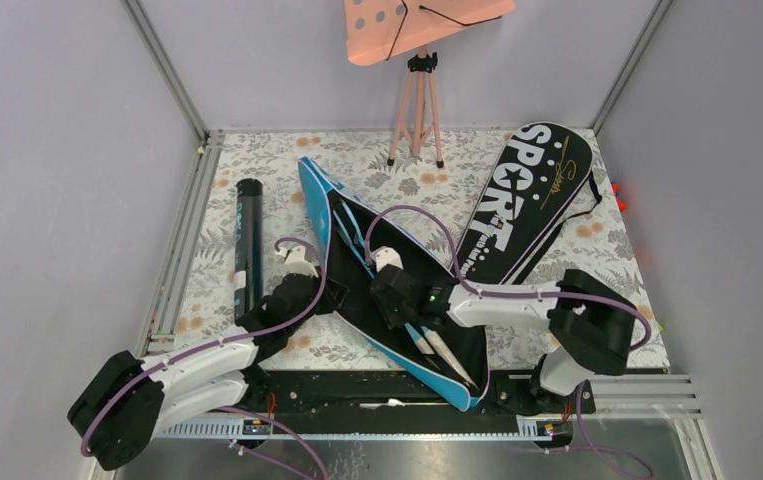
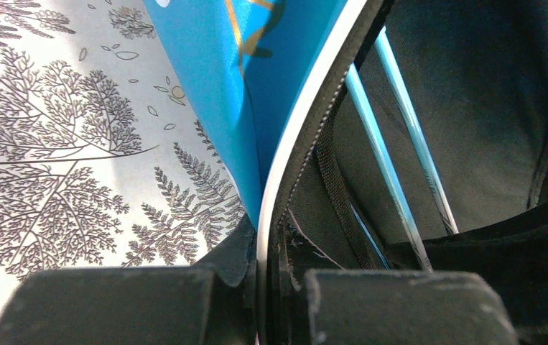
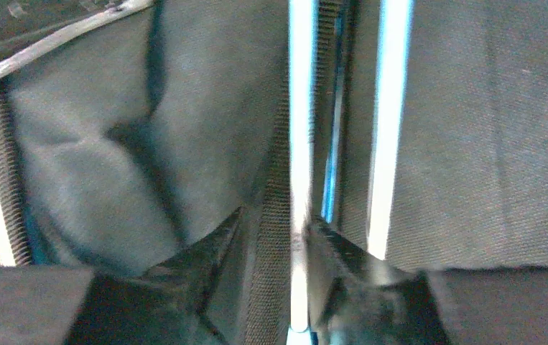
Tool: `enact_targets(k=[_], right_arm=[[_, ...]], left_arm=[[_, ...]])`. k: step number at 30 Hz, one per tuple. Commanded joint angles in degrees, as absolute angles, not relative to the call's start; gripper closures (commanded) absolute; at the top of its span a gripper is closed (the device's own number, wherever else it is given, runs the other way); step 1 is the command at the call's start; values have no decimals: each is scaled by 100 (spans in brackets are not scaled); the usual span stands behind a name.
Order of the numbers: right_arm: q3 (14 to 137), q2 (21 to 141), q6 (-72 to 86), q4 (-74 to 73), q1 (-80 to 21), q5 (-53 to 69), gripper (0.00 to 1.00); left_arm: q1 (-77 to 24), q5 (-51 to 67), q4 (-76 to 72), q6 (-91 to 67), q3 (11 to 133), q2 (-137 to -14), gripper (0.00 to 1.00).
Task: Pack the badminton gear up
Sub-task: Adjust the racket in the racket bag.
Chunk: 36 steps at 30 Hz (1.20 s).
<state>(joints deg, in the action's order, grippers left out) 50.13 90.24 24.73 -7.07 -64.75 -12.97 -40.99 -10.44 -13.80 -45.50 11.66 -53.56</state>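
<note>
Inside the blue bag right hand sits spread astride a racket shaft; left hand pinches the rim

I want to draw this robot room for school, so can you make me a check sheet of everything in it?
Surface: leaf-print cloth covering the table, lying flat.
Job's things: blue bag open mid-table, racket shafts inside, handles lying inside its near end; black SPORT bag flat at right rear; black tube lying at left.
Clutter: pink holed board on a tripod at the back.
Grippers: left gripper jaws shut on the blue bag's rim; right gripper inside the bag, jaws open around one shaft.
Cables: purple cables looping along both arms.
Surroundings: grey walls, metal frame posts.
</note>
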Motion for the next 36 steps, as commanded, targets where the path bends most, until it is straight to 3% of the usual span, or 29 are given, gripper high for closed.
enact_targets(k=[1,3,7,15,18,23,26,30,33,36], right_arm=[[5386,9475,2283,-853,-6453,-1751,78],[5495,9276,2139,-872,-6468,-1961,100],[5473,8323,1645,-444,-6458,-1970,100],[5107,7204,1253,1039,-6455,-845,100],[5136,7391,1210,1115,-6455,-583,100],[5191,8047,1460,449,-6455,-239,89],[4764,7994,1582,796,-6458,-72,93],[4679,8271,1524,1419,-6456,1277,85],[4634,8485,1419,1667,-6455,1832,100],[4419,8469,967,1876,-6460,2259,100]], left_arm=[[-4124,-1147,-1348,-4450,1244,-5238,100],[-4123,-1153,-1345,-4416,1248,-5253,100],[-4123,-1162,-1415,-4379,1246,-5331,100],[-4133,-999,-1656,-4342,1319,-5708,100],[-4142,-976,-1708,-4313,1367,-5842,100],[-4144,-1221,-1680,-4221,1362,-5937,100],[-4135,-1292,-2139,-4164,1112,-5935,100],[-4137,-963,-2645,-4096,1081,-6100,100],[-4135,-863,-2689,-4176,1107,-6222,100],[-4137,-798,-2734,-4238,1083,-6240,100]])
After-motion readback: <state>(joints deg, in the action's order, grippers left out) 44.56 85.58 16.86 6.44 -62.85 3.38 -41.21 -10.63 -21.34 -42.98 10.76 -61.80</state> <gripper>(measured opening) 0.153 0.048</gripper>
